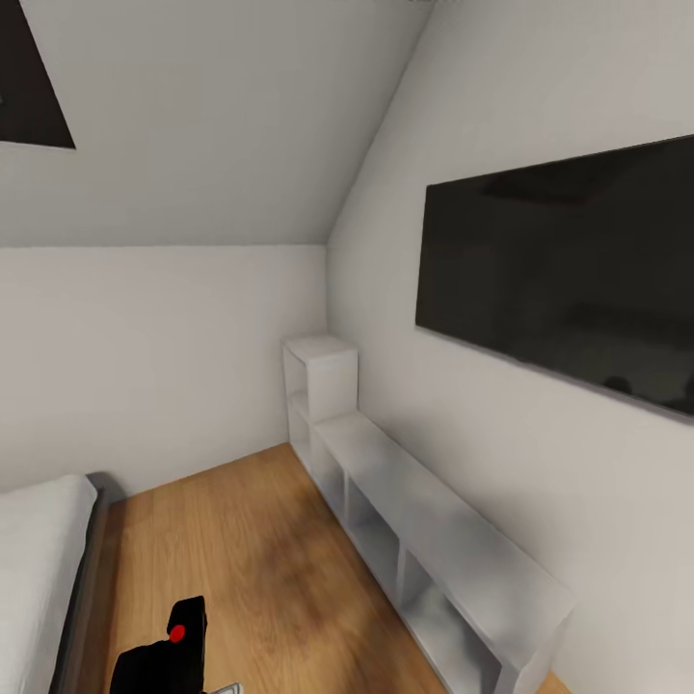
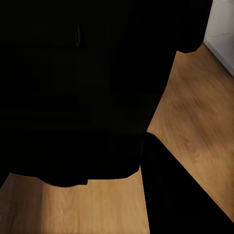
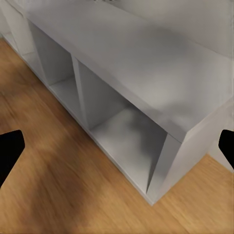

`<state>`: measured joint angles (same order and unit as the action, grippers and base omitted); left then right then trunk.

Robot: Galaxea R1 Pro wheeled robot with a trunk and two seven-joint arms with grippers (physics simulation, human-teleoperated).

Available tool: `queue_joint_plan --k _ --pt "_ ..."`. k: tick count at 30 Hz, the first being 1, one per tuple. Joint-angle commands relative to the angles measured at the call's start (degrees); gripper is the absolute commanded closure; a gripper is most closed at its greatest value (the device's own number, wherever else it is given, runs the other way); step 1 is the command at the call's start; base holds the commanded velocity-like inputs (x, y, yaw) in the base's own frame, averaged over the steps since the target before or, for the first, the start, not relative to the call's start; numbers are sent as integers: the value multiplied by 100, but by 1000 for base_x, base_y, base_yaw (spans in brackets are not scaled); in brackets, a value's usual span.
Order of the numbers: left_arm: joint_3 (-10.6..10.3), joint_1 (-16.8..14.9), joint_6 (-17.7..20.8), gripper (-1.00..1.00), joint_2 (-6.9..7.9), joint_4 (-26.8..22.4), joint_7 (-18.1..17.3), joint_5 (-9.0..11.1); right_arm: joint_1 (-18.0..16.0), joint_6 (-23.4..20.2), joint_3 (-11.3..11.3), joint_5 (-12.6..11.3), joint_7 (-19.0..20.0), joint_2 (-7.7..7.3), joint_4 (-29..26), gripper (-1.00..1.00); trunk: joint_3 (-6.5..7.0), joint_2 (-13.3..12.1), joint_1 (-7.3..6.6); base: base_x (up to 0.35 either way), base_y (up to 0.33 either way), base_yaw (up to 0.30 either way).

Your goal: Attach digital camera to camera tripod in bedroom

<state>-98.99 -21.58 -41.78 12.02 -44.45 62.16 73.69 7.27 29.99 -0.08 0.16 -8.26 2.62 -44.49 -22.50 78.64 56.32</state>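
One arm carries the load: the camera (image 1: 169, 655) sits low at the near left of the head view, red button (image 1: 177, 633) up, with the left arm's side under it. In the left wrist view a big black mass (image 2: 83, 92) sits right against the lens, most likely the camera's body, with a dark finger (image 2: 175, 195) beside it, so the left gripper appears to be clamped on it, though no contact line can be made out. The right gripper (image 3: 117, 151) is spread wide, its two dark fingertips (image 3: 9, 153) at opposite edges of the right wrist view with nothing between them, above the floor (image 3: 44, 195) just in front of the low shelf (image 3: 131, 63).

The coming move turns on where the tripod stands, and that cannot be judged from what is visible: ahead lie wood floor, the white cube shelf (image 1: 434, 540) running along the right wall to the far corner, the TV (image 1: 569, 280) above it, and the bed (image 1: 39, 569) edge at near left. The camera's underside and mount are cut off by the frame. A skylight corner (image 1: 29, 77) shows at far left.
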Motion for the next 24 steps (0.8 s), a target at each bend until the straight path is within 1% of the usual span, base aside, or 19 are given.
queue_joint_plan --k 1,24 --pt "-32 -13 11 100 2 -11 24 5 2 5 0 2 -17 2 -7 -100 13 -38 -22 0 0 0" --pt "-32 -13 11 100 -5 30 24 5 2 5 0 2 -17 2 -7 -100 426 -960 -527 0 0 0"
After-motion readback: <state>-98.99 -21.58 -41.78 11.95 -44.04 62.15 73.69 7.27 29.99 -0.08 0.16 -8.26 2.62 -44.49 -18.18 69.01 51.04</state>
